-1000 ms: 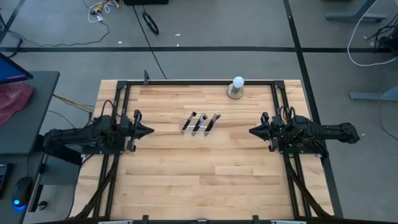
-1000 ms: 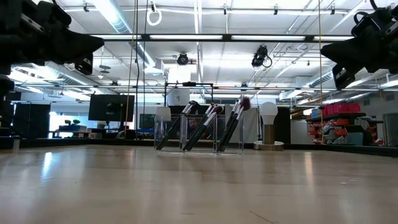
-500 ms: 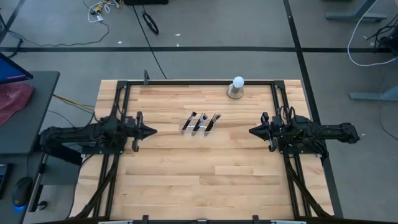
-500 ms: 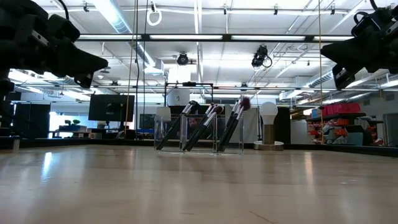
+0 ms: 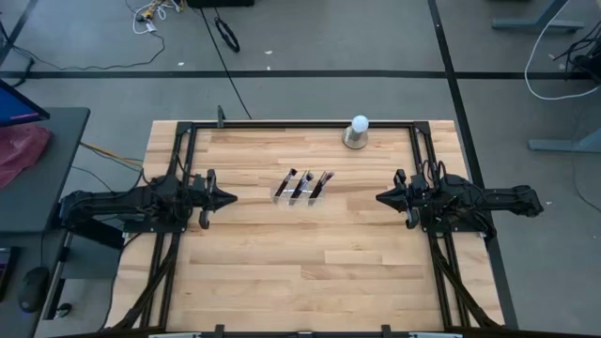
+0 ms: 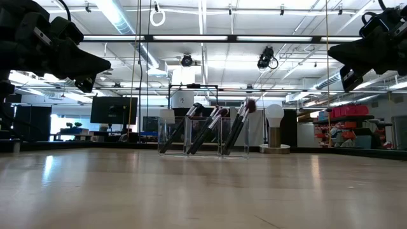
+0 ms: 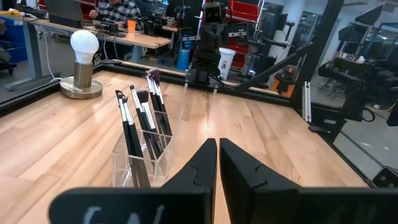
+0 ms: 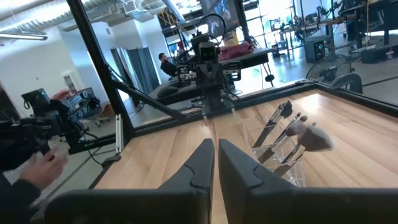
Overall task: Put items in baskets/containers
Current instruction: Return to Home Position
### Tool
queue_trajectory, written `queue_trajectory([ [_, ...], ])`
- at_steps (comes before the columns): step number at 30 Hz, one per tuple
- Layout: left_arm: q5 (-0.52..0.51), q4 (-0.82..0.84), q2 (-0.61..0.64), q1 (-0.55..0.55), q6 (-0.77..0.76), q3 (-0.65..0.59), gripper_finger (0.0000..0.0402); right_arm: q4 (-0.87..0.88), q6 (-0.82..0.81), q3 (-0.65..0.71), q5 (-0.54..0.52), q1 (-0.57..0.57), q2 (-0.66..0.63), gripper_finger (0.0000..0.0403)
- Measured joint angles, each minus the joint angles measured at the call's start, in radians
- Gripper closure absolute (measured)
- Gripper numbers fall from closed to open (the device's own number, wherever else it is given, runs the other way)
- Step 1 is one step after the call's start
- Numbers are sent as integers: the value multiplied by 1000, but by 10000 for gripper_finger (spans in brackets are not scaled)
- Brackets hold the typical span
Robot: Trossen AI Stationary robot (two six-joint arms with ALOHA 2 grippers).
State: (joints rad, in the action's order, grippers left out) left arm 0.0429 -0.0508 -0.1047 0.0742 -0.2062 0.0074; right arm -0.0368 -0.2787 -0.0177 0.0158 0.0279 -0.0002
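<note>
A small clear holder (image 5: 300,192) stands in the middle of the table, also seen as holder (image 6: 203,138). Several dark brushes (image 5: 302,182) stand slanted in its compartments, handle ends down and bristle tips up, leaning on its walls; the brushes (image 7: 140,115) and brushes (image 8: 289,134) show in both wrist views. My left gripper (image 5: 231,198) hovers level to the holder's left, shut on nothing. My right gripper (image 5: 378,198) hovers level to its right, also shut on nothing. Each points at the holder from well short of it.
A white ball on a grey base (image 5: 358,132) stands near the far edge, right of the middle. A black frame (image 5: 282,123) runs along the table's far and side edges. Bare wood lies around the holder. A person's hand (image 8: 45,163) shows beyond the table.
My left gripper has tipped its front down to level and sunk a little, reaching slightly farther toward the holder, then stopped. The holder and brushes have not moved.
</note>
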Motion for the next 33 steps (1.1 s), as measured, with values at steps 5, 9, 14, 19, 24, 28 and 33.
queue_trajectory([
  [5,0,-2,0,0,0,0,376,0,0,0,0,0,0,376],
  [9,5,15,9,-8,32,0,376,0,0,0,0,0,0,376],
  [14,-23,28,77,-11,92,0,376,0,0,0,0,0,0,376],
  [19,-24,32,104,-28,134,0,376,0,0,0,0,0,0,376],
  [24,-21,33,104,-47,83,0,376,0,0,0,0,0,0,376],
  [28,-23,25,104,-46,36,0,376,0,0,0,0,0,0,376],
  [33,-20,-6,93,-46,27,-1,376,0,0,0,0,0,0,376],
])
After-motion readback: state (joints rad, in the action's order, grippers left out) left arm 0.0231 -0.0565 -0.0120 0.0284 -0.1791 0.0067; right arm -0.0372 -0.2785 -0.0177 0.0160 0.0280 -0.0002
